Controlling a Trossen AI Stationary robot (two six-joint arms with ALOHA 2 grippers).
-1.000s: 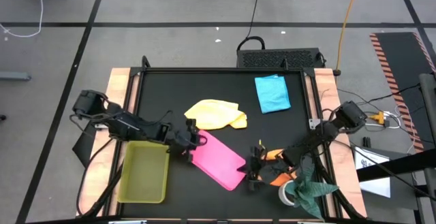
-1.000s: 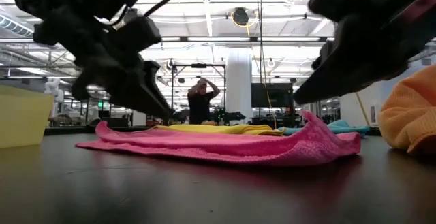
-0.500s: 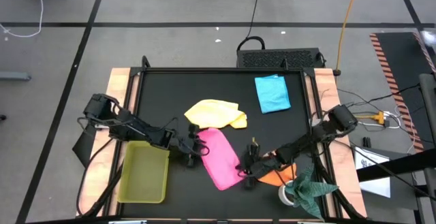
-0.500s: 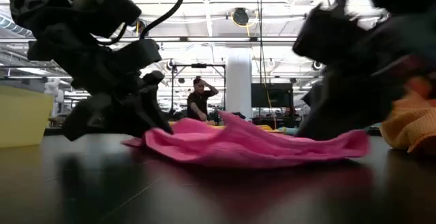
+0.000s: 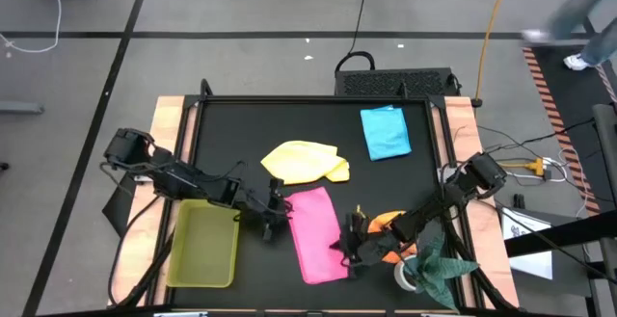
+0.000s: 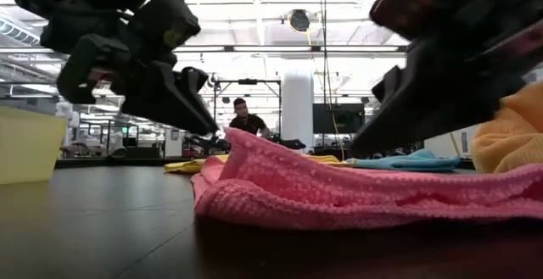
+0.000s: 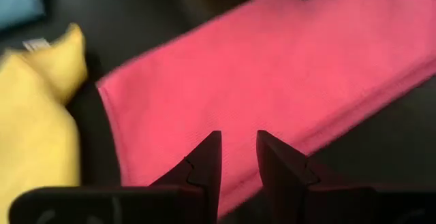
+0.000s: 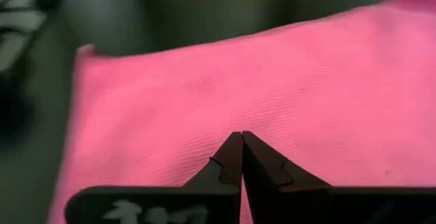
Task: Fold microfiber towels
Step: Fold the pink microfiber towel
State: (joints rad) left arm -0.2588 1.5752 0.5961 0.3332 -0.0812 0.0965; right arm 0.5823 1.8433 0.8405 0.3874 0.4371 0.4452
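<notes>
Left pincer [image 7: 238, 157] hangs slightly parted, gripping nothing, over the folded pink microfiber towel [image 5: 318, 232]; right pincer [image 8: 242, 157] is closed and empty at the towel's 3 o'clock edge. Overhead shows the black bench [image 5: 231, 134] and the crumpled yellow microfiber towel [image 5: 304, 161] at the pink one's 12 o'clock.

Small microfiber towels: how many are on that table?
4: pink microfiber towel near the front middle, yellow microfiber towel behind it, light blue microfiber towel at the back, orange microfiber towel partly hidden front right.
</notes>
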